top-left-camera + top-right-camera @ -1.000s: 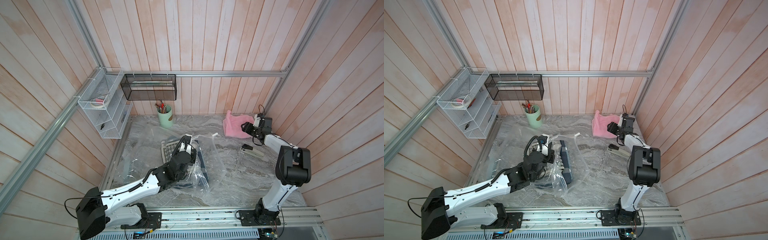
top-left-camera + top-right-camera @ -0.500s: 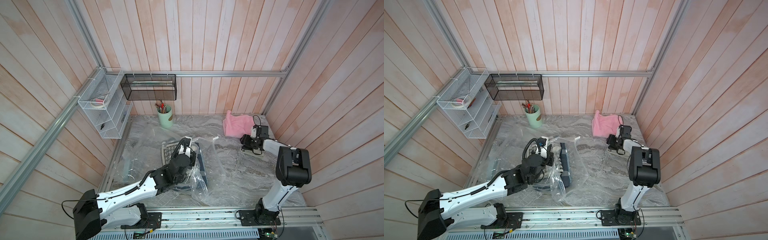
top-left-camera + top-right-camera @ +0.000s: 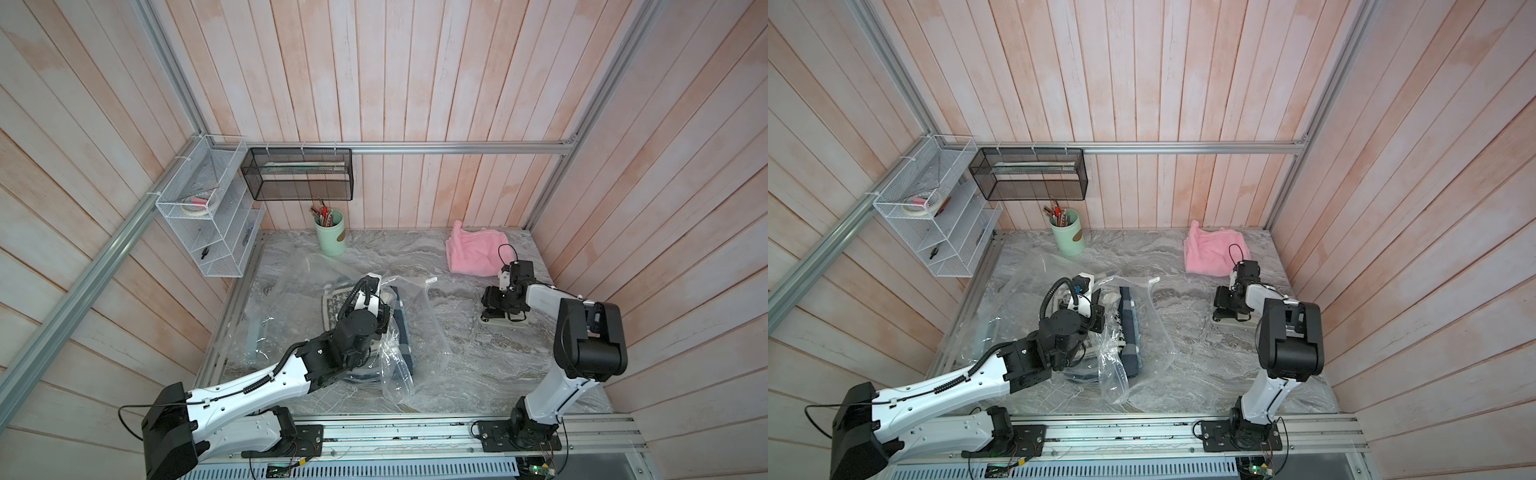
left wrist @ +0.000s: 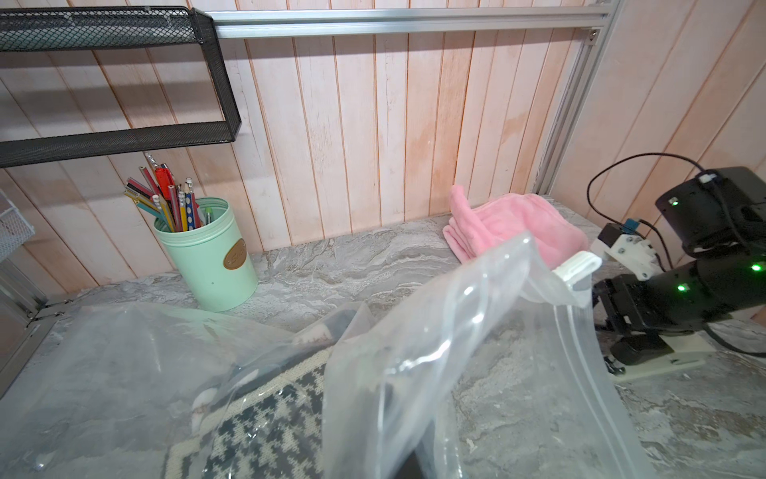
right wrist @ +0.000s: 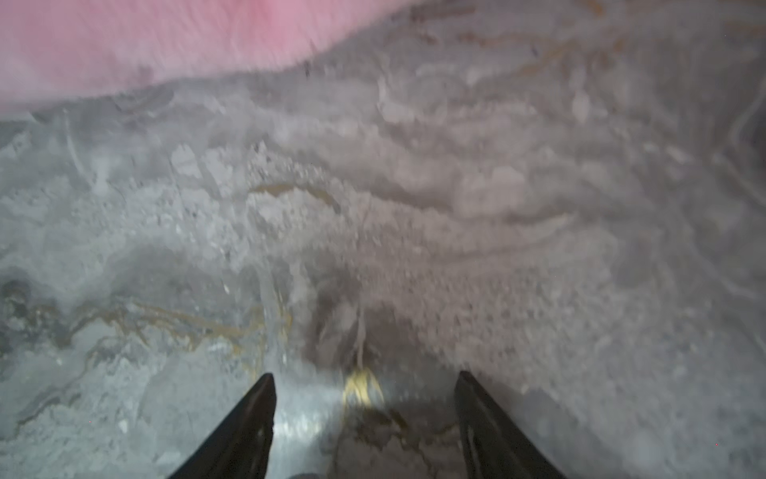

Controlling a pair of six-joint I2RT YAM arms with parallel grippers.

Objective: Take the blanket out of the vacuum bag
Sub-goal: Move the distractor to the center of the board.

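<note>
Left gripper [image 3: 375, 287], clenched, apparently pinches the vacuum bag [image 3: 432, 332] film at frame centre, holding its mouth raised. Right gripper [image 5: 364, 377] hangs released and empty over the marble table [image 5: 497, 207]. Houndstooth blanket [image 4: 265, 423] lies inside the bag; pink cloth [image 3: 476, 251] lies outside, upper right. Extraction seems pending: you next send the open jaws into the mouth.

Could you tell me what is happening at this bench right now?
The left end effector is shut on the vacuum bag, holding part of its film up off the table. A houndstooth textile lies inside the bag. The right end effector is open and empty, low over the table, near a pink cloth lying outside the bag.
</note>
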